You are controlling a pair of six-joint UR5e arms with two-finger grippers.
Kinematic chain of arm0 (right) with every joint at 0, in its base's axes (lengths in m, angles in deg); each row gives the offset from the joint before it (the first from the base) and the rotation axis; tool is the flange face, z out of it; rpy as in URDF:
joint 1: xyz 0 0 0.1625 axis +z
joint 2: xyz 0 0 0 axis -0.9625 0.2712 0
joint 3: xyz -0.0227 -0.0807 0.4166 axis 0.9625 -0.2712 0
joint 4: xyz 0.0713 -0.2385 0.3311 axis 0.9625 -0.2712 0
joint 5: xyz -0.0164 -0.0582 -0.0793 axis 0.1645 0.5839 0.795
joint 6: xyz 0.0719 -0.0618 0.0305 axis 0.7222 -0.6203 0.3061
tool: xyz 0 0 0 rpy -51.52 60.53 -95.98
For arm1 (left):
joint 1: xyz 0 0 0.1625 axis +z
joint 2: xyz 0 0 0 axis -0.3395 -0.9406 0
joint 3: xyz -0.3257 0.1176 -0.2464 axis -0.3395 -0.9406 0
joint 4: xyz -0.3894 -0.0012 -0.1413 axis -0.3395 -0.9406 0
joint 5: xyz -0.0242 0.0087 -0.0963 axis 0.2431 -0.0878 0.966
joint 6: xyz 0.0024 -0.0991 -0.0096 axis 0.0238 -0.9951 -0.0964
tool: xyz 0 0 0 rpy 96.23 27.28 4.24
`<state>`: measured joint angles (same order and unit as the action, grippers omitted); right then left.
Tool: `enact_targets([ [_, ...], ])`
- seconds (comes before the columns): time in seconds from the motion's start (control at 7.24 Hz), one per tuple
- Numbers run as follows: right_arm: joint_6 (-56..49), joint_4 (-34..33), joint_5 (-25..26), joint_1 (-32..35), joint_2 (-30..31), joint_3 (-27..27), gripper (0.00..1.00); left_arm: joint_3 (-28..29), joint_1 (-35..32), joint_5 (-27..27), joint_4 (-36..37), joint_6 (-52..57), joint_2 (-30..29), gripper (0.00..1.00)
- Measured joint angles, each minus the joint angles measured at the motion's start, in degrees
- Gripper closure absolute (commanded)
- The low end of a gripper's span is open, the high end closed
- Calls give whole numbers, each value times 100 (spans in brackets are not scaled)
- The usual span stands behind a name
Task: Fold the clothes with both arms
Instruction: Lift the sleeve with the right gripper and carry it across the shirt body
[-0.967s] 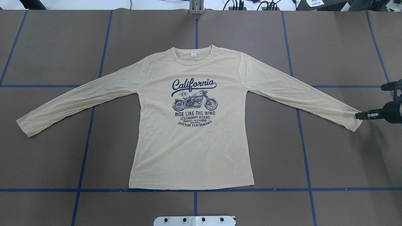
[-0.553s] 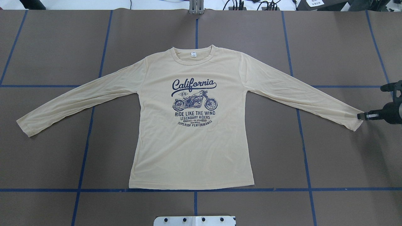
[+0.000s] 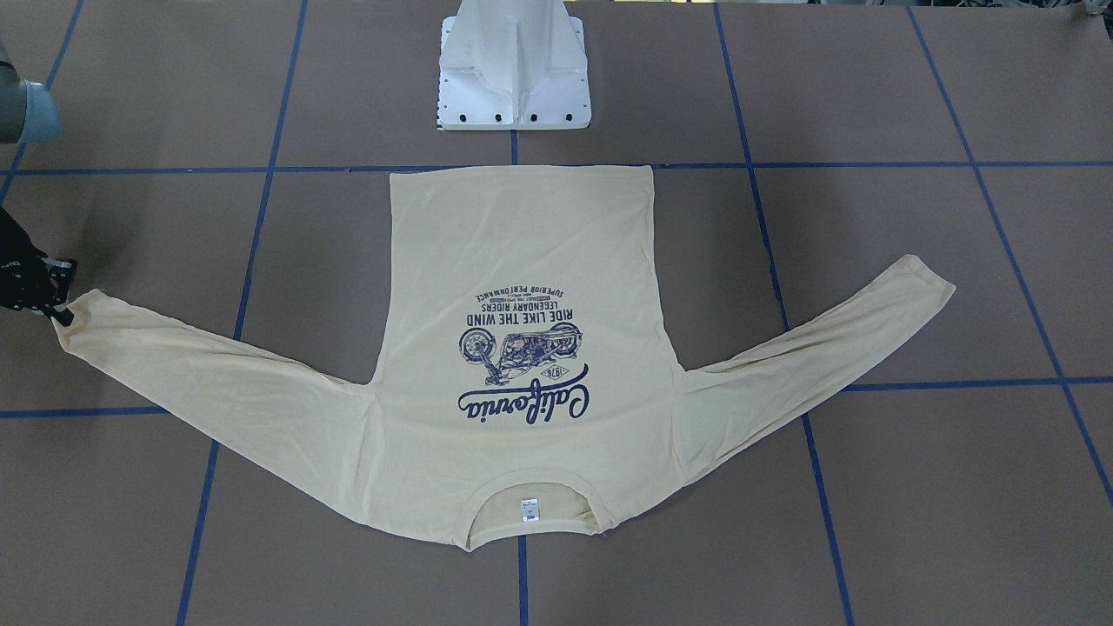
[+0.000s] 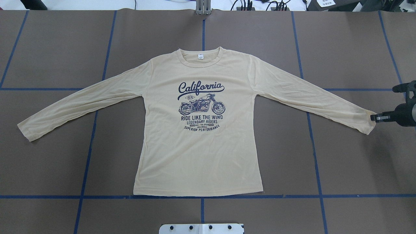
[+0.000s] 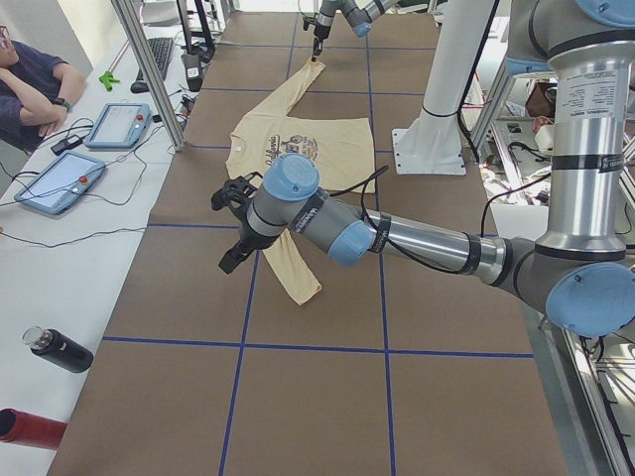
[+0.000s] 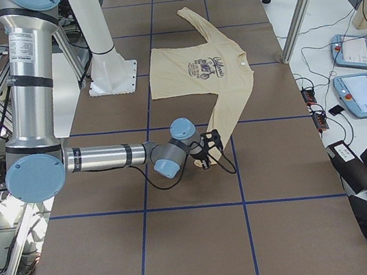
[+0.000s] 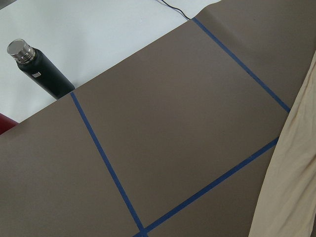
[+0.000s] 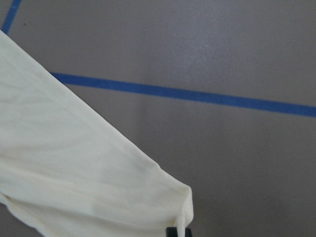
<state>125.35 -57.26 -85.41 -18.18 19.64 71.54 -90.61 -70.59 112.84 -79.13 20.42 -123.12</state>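
The cream-yellow long-sleeved shirt (image 4: 201, 146) lies flat with its navy "California" print up, sleeves spread, neck label away from the robot. It also shows in the front view (image 3: 522, 261). My right gripper (image 4: 374, 117) is at the end of the right sleeve, shut on the cuff (image 4: 369, 122). In the right wrist view the cuff (image 8: 168, 197) bunches to a pinched corner at the bottom edge. The gripper also shows in the front view (image 3: 59, 300). My left gripper (image 5: 233, 226) hovers beside the left sleeve (image 5: 298, 268). It is open.
The white pedestal base (image 4: 201, 228) stands at the near table edge. A black bottle (image 7: 39, 69) and a red object (image 5: 25, 426) lie off the table's far edge, near its left end. Teach pendants (image 5: 119, 124) and an operator (image 5: 30, 84) are on the far side.
My right gripper has shifted slightly toward the far side at the cuff. The cuff's corner has drawn up with it. The rest of the shirt has not moved.
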Motion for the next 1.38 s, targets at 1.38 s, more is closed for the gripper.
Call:
enact_targets([
  [1.38, 2997, -5744, 1905, -1182, -5498, 435, 100, 44, 0, -6, 0, -26, -3, 0],
])
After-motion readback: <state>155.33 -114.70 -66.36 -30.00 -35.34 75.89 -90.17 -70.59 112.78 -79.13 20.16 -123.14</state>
